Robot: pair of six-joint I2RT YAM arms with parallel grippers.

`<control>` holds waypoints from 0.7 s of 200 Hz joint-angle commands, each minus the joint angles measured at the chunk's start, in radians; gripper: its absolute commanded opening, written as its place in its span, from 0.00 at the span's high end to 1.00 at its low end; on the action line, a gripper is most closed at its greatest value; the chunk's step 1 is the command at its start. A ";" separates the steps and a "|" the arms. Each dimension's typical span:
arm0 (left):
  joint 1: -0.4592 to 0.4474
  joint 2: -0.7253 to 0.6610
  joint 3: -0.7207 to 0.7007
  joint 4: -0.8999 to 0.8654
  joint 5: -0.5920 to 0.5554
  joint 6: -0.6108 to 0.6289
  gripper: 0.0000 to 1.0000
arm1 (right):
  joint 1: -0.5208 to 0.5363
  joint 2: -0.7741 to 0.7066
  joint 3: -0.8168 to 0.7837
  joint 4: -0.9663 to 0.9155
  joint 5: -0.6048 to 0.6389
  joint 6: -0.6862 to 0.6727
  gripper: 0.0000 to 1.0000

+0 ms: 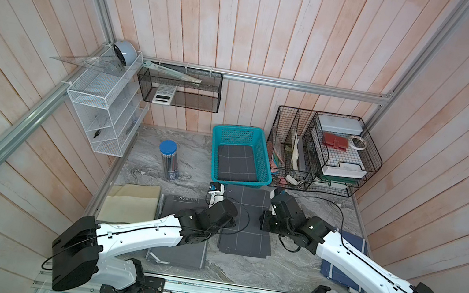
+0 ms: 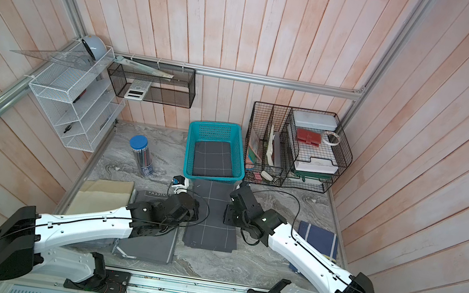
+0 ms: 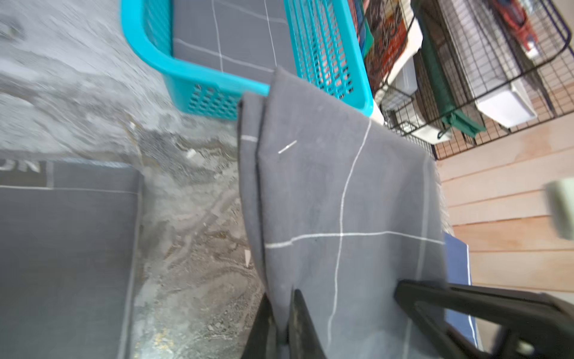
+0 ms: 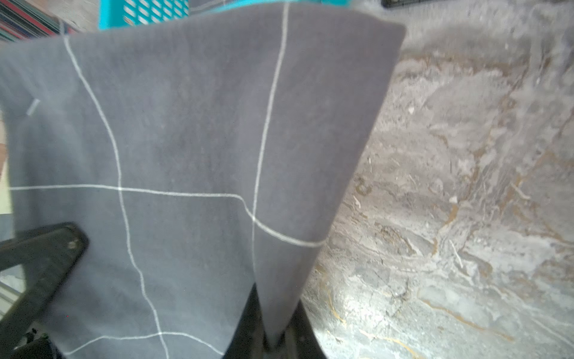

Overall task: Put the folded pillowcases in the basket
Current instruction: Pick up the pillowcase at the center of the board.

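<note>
The left gripper [image 3: 281,300] and right gripper [image 4: 273,314] are each clamped on an opposite side edge of the grey pillowcase [image 1: 246,223], likely to keep it flat in the lift; it sits just before the basket [image 1: 240,182]; another folded cloth [image 1: 237,162] lies inside

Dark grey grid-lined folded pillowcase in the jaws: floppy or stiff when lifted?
Likely floppy: on the dark grey grid-lined folded pillowcase, grid lines curve toward the pinching jaws. Probably light: thin cloth. Layers part at one edge, so the fold may splay.
</note>
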 commanded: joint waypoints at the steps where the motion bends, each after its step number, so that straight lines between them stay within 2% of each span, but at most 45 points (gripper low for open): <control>1: 0.074 -0.024 0.050 -0.057 -0.040 0.037 1.00 | 0.004 0.003 0.060 0.019 0.085 -0.069 1.00; 19: 0.124 -0.020 0.099 -0.072 -0.025 0.059 1.00 | -0.018 0.038 0.133 0.049 0.092 -0.122 1.00; 58: 0.217 0.055 0.289 -0.141 -0.014 0.146 1.00 | -0.092 0.218 0.354 0.050 0.038 -0.212 1.00; 80: 0.277 0.134 0.401 -0.184 0.016 0.176 1.00 | -0.144 0.323 0.482 0.054 0.002 -0.242 1.00; 103: 0.312 0.250 0.552 -0.261 -0.026 0.234 1.00 | -0.182 0.442 0.626 0.046 -0.024 -0.271 1.00; 140: 0.393 0.409 0.735 -0.280 0.020 0.268 1.00 | -0.240 0.656 0.858 0.006 -0.066 -0.301 1.00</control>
